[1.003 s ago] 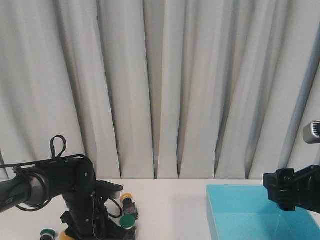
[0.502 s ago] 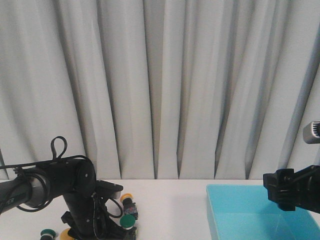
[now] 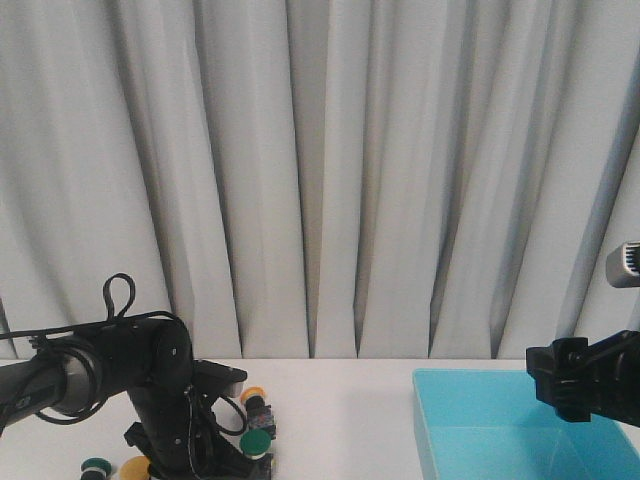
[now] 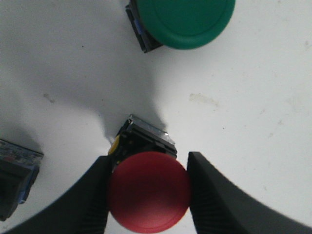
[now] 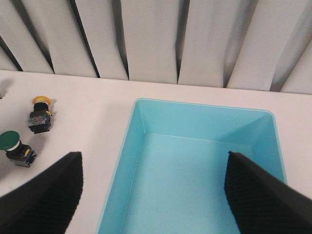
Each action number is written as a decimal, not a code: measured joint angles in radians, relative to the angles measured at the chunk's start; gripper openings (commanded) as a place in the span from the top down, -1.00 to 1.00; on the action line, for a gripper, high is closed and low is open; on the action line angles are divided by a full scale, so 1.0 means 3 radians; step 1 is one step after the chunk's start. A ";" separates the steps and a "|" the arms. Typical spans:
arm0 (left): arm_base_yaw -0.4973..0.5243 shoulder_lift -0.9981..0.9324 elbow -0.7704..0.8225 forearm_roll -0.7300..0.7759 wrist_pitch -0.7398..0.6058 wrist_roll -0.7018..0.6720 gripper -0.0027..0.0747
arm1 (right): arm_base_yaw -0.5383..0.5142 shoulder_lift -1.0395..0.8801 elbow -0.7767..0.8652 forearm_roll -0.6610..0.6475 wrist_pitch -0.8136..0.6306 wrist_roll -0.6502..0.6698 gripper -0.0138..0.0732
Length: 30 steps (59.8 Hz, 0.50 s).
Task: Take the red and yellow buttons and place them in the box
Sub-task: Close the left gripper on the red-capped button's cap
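In the left wrist view my left gripper [image 4: 148, 163] is shut on a red button [image 4: 148, 191]; both fingers touch its round cap, and its dark body lies on the white table. A yellow button [image 3: 253, 396] lies on its side near my left arm and also shows in the right wrist view [image 5: 41, 101]. Another yellow cap [image 3: 135, 467] shows at the bottom left. The turquoise box [image 3: 470, 440] stands at the right, empty inside [image 5: 204, 114]. My right gripper [image 5: 153, 163] is open and empty above the box's near side.
A green button [image 4: 185, 19] lies just beyond the red one and shows in the front view [image 3: 257, 443] and the right wrist view [image 5: 9, 140]. Another green button [image 3: 96, 466] sits at the far left. A dark button body [image 4: 14, 175] lies beside my left finger. Grey curtains hang behind.
My left arm has shifted very slightly, so a little more of the yellow cap at the bottom left shows. The right arm has not moved.
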 measured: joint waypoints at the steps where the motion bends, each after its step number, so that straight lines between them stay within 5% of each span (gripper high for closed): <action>1: 0.0000 0.0000 0.0000 0.0000 0.0000 0.0000 0.63 | 0.0000 0.0000 0.0000 0.0000 0.0000 0.0000 -0.62; 30: 0.0000 -0.0376 0.0000 -0.0026 0.0177 -0.0003 0.63 | 0.0002 -0.0020 0.0000 0.0000 -0.0133 -0.0194 -0.62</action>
